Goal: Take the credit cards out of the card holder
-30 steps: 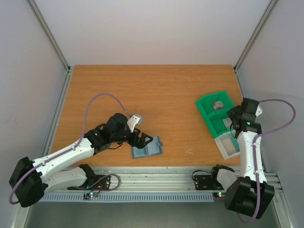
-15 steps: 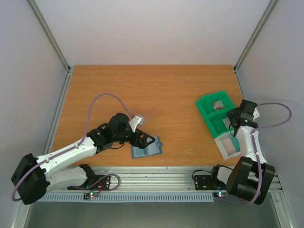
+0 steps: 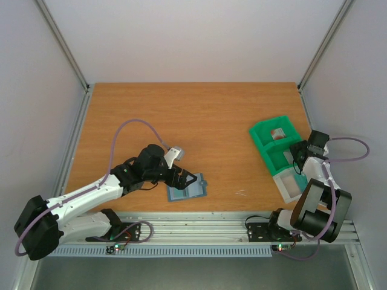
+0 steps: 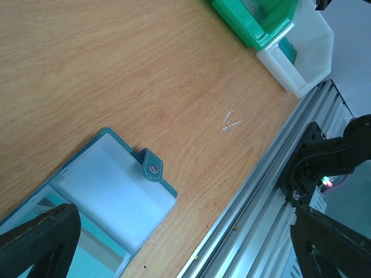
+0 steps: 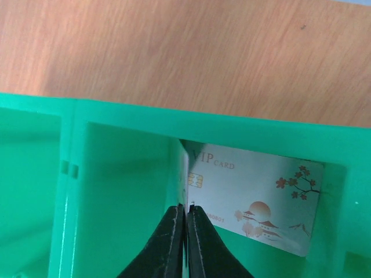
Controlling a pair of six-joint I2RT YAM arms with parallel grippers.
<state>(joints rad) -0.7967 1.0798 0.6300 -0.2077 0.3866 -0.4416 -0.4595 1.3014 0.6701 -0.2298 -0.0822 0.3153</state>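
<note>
The card holder point(image 3: 187, 189) lies spread open near the table's front edge, teal-edged with pale pockets and a snap tab point(image 4: 152, 168). My left gripper point(image 3: 183, 180) hovers over its left part with the jaws wide open and empty; the left wrist view shows the holder point(image 4: 110, 197) between the dark fingers point(image 4: 40, 240). My right gripper point(image 5: 186, 209) is shut over a compartment of the green bin point(image 5: 122, 191), with a thin pale card seen edge-on point(image 5: 185, 174) rising from its tips. A white VIP credit card point(image 5: 261, 200) lies in that compartment.
The green two-compartment bin point(image 3: 264, 132) stands at the right, with a white bin point(image 3: 283, 187) against its near end. A metal rail point(image 3: 199, 222) runs along the front table edge. Grey walls close in both sides.
The right arm's elbow has moved forward toward the table while its gripper came down at the green bin. The left arm has barely shifted over the holder.
</note>
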